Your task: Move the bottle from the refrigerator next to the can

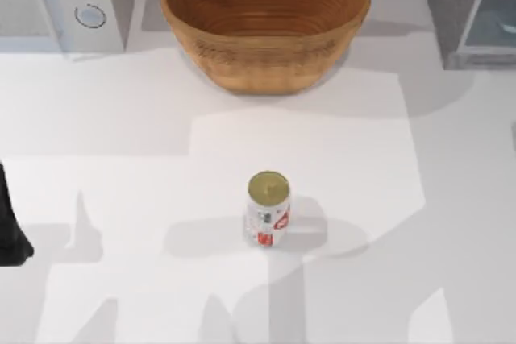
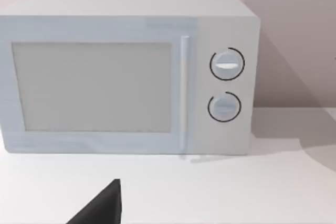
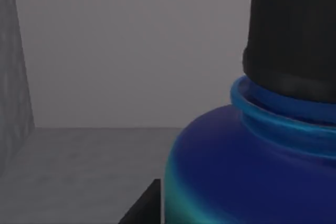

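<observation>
Fingers of my right gripper: can't tell their state; the upright bottle [image 3: 247, 171] sits just ahead inside the refrigerator [image 1: 472, 14], near the table's far right corner.

Can [image 1: 268, 209]: small, white with red markings, dull gold top, seen upright near table centre | Refrigerator [image 1: 468, 10]: grey box with pale bluish glassy door panel, placed at 2 o'clock from the can, at the far right corner | Bottle [image 3: 247, 166]: blue body shading to teal, black cap, seen upright inside a grey-walled interior.
</observation>
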